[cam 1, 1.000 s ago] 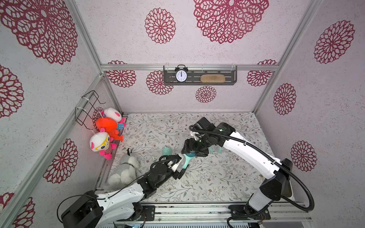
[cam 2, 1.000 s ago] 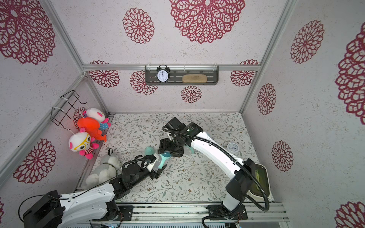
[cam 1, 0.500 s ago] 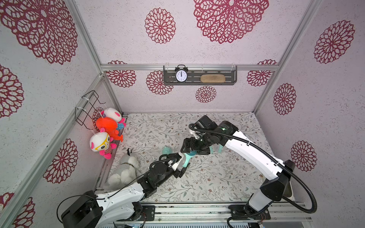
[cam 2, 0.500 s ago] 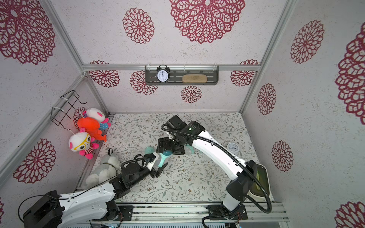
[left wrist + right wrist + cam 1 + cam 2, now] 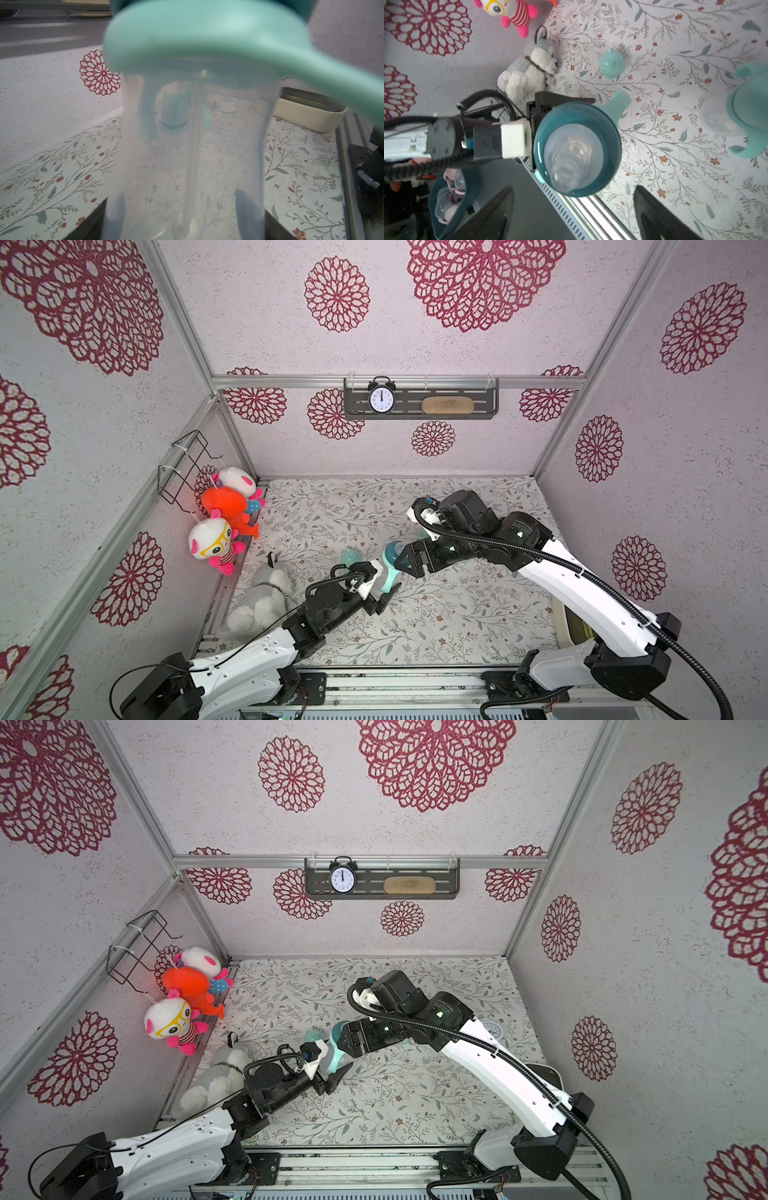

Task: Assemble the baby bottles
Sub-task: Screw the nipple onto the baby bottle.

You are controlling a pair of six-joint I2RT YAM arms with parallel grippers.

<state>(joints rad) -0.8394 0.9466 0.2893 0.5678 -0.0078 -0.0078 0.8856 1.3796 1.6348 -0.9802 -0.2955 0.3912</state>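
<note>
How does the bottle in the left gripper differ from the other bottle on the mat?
The held bottle is up off the mat, clamped in the left gripper; the other bottle rests on the mat, ungripped. The held bottle's nipple is bare, ringed by a teal collar; the other bottle wears a mint cap. Both have clear bodies and mint handles.
</note>
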